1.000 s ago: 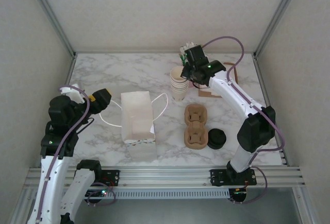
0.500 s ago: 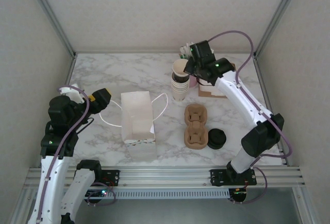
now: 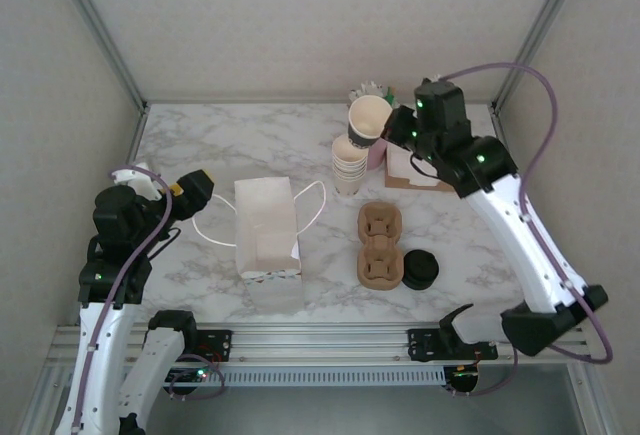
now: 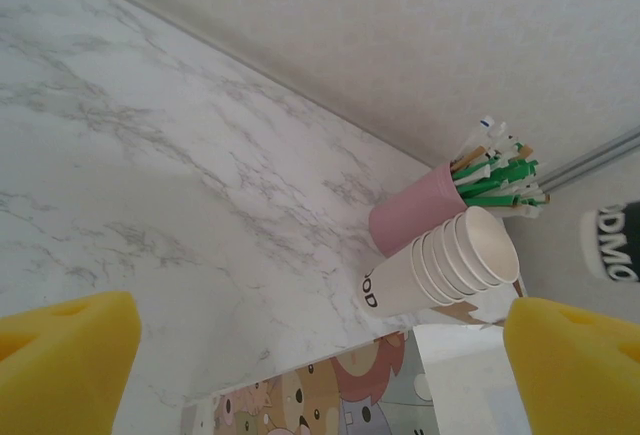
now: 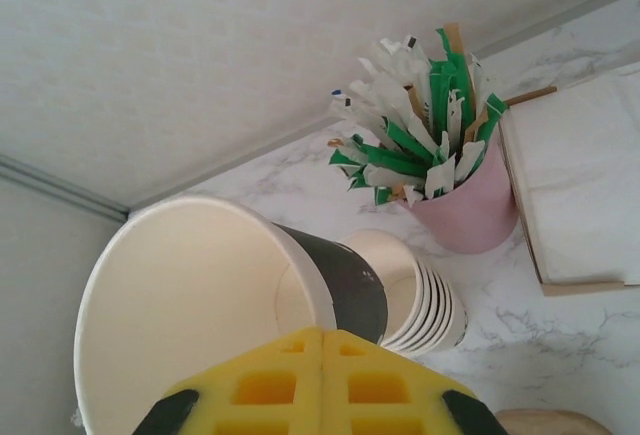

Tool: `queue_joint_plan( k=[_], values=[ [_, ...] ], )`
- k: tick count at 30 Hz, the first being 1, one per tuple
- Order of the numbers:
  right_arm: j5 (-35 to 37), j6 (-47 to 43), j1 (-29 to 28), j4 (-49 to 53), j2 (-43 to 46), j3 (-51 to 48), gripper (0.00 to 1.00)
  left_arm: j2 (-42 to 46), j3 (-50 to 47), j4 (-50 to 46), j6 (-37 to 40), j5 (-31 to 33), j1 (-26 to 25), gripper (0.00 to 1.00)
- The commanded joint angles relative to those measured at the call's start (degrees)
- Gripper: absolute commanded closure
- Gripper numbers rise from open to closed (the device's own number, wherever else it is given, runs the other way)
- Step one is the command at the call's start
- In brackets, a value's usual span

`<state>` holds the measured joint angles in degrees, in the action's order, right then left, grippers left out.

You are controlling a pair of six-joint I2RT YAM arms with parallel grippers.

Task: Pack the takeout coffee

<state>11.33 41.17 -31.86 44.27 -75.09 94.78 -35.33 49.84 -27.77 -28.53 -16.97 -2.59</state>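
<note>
Top view: the right tool (image 3: 392,133) is pinching the takeout coffee cup (image 3: 368,120) by its wall, in the air just above the stack of cups (image 3: 346,167), about 1 o'clock on the bench (image 3: 200,140). I'd call this the carry step. Next it needs a swing toward 7 o'clock to the white paper bag (image 3: 268,227); can't tell if its mouth is open. The pulp carrier (image 3: 380,245) wells look empty. The left tool (image 3: 192,193) sits at 9 o'clock of the bag.

Left wrist view: yellow pads (image 4: 60,355) spread wide, nothing between them. The pink cup (image 4: 415,217) is stuffed with green-and-white sticks (image 4: 495,170).

Right wrist view: pads pressed together on the cup wall, and the cup looks empty inside.
</note>
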Motion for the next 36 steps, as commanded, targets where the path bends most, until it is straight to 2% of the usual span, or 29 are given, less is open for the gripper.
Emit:
queue_joint_plan(
  k=[1, 9, 13, 24, 36],
  values=[
    [-1.74, 0.10, -1.43, 0.11, 4.39, -3.75, 1.00, 1.14, 0.08, -0.87, -0.12, 2.67, 1.09, 0.06],
    [-4.30, 2.55, -4.56, -0.21, 13.41, -15.37, 1.00, 2.46, -0.65, 0.66, -0.25, 1.73, 2.05, 0.05],
    [-4.71, 3.89, -6.26, -0.94, 15.23, -20.27, 1.00, 2.37, -0.63, 0.88, -0.03, 0.64, 2.15, 0.05],
    [-4.69, 4.32, -14.16, -4.37, 13.12, -27.91, 1.00, 2.77, -0.54, 0.52, 0.06, 0.96, 2.24, 0.05],
    [-6.11, 5.11, -18.53, -10.45, 7.10, -31.81, 1.00, 3.25, -0.85, 0.85, 0.06, 0.82, 2.24, 0.04]
  ],
)
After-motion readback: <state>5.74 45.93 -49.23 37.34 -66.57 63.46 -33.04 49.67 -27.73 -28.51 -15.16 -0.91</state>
